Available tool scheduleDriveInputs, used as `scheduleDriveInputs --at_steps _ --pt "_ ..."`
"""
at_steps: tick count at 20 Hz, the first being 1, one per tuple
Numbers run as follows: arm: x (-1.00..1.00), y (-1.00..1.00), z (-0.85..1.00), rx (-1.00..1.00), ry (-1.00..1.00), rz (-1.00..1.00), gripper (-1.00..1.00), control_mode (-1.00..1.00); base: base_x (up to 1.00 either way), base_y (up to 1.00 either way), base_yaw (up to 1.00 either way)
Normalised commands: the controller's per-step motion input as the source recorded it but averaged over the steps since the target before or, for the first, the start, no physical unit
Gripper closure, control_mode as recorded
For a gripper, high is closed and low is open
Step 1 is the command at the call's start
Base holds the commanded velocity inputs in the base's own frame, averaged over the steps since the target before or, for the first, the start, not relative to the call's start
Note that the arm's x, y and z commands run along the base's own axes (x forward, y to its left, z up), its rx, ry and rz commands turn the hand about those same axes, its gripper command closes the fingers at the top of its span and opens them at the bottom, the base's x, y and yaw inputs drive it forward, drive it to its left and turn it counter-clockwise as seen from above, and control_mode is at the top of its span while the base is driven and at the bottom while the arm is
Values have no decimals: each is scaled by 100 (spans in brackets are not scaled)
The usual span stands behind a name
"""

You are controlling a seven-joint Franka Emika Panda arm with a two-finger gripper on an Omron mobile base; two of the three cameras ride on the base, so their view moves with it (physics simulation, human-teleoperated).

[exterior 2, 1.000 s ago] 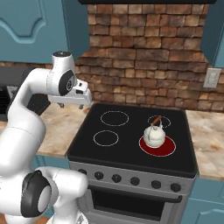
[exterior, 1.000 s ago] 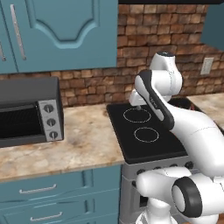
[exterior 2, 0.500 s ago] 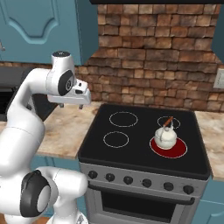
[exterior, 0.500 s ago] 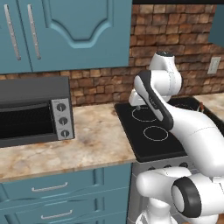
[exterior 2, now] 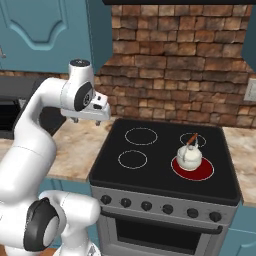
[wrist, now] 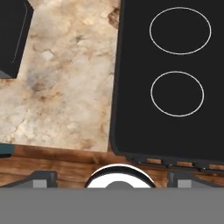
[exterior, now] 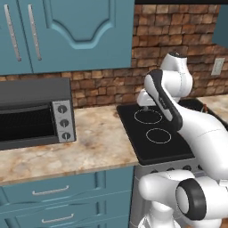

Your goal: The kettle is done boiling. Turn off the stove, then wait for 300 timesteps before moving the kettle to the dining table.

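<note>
A: Where is the kettle (exterior 2: 190, 156)?

B: In the right base view it sits on the stove (exterior 2: 165, 172), on the front right burner (exterior 2: 193, 168), which glows solid red. Its arched handle has a brown-orange tip pointing toward the brick wall (exterior 2: 175, 55).

A: And the left base view?

B: There the white arm covers that side of the stove (exterior: 156, 138); two plain white rings show, the back left ring (exterior: 148, 116) and the front left ring (exterior: 159, 136), plus a grey toaster oven (exterior: 33, 113) with three knobs on the marbled surface (exterior: 89, 142).

A: The pincer?

B: The pincer (exterior 2: 85, 120) hangs above the surface near the stove's back left corner, well apart from the kettle. In the hand view its fingertips (wrist: 41, 178) stand far apart at the lower corners, fully spread, with nothing between them.

A: Room to move?

B: The hand view looks down on the stove's left edge, with bare surface (wrist: 65, 78) beside it and the toaster oven's corner (wrist: 13, 35) at the upper left. The glass around the kettle is free on all sides.

A: Counts?

B: One kettle, three white rings and one red burner in the right base view, six black knobs (exterior 2: 160, 207) along the steel front
</note>
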Motion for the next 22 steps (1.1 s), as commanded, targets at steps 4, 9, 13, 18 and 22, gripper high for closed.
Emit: scheduleDriveInputs --at_steps 4,9,13,18,22 --pt "-9 -42 0 0 0 -3 -100 -100 0 0 0" --pt "-7 -70 -12 -2 0 -1 -100 -100 0 0 0" --pt "-13 -70 -29 -10 -2 3 -100 -100 0 0 0" --pt "-37 -65 -22 -5 -6 3 -100 -100 0 0 0" --pt "-56 -56 -10 -2 -11 3 -100 -100 0 0 0"
